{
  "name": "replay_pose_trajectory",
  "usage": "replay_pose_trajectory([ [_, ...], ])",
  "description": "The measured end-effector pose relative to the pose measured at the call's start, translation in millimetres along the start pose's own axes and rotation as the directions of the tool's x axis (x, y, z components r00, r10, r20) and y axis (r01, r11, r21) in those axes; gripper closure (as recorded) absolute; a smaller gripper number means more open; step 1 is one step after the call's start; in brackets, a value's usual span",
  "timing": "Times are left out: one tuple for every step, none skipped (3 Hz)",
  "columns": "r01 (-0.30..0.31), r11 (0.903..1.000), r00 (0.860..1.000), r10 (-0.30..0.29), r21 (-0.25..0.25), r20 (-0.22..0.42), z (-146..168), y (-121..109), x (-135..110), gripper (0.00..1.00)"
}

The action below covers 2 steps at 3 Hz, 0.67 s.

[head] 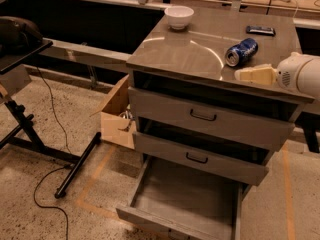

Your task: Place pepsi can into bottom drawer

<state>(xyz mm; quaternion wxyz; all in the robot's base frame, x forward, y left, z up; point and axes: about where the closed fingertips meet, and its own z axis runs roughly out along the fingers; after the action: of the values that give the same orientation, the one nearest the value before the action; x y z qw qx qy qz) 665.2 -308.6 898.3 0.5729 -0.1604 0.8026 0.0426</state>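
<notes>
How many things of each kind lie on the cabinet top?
Bowl: 1, the white bowl
Can: 1, the pepsi can
Device: 1, the flat dark device
Total: 3
The gripper is beside the can, on its near side.

Cabinet top (185, 54) (grey) bears bowl (179, 17), pepsi can (241, 52), perhaps phone (260, 30); gripper (250, 74) front-right.

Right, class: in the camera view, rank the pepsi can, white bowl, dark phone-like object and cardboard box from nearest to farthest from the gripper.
The gripper is at the front right of the cabinet top.
1. pepsi can, lying just behind it.
2. dark phone-like object, back right.
3. white bowl, back left.
4. cardboard box, on the floor, left.
</notes>
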Motion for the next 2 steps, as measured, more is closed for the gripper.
replay_pose_trajectory([
  [-0.002, 1.0, 1.0, 0.002, 0.001, 0.001, 0.9, 0.2, -0.6, 0.0],
  [-0.029, 0.9996, 1.0, 0.029, 0.004, 0.009, 9.4, 2.2, -4.7, 0.0],
])
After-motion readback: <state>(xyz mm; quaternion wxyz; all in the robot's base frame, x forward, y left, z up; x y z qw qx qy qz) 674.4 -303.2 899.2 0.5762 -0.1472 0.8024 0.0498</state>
